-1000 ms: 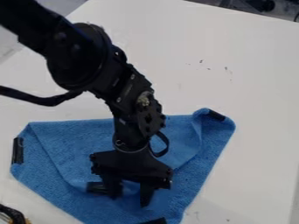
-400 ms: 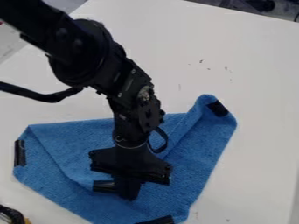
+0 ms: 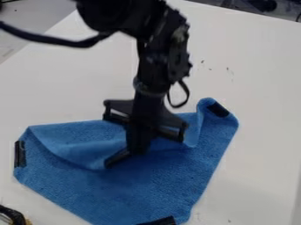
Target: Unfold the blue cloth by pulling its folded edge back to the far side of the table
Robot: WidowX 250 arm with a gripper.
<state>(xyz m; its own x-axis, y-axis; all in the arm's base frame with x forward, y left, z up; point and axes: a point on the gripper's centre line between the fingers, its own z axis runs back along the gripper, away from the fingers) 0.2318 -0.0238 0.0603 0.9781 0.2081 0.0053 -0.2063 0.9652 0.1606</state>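
Near the middle of the blue cloth [image 3: 159, 184], black gripper [image 3: 138, 151] points down, jaws closed, pinching the cloth. Cloth lies partly folded on the white table [image 3: 253, 83], black patches at its left, upper-right and bottom corners.

Cloth [image 3: 153, 184]: blue all over, no second hue in the weave; shade deepens it in the folds, raised parts a bit lighter. Tabs [image 3: 218, 109] on cloth: black, strong against the blue. Claw [image 3: 137, 151]: black. Arm [image 3: 154, 66]: black too, one small pale tan patch high on it. Cable [image 3: 64, 42]: black. Surface [image 3: 258, 110]: off-white, a few dark specks. Item [image 3: 12, 216] at lower left: black, touch of yellow. Floor [image 3: 29, 19]: grey.
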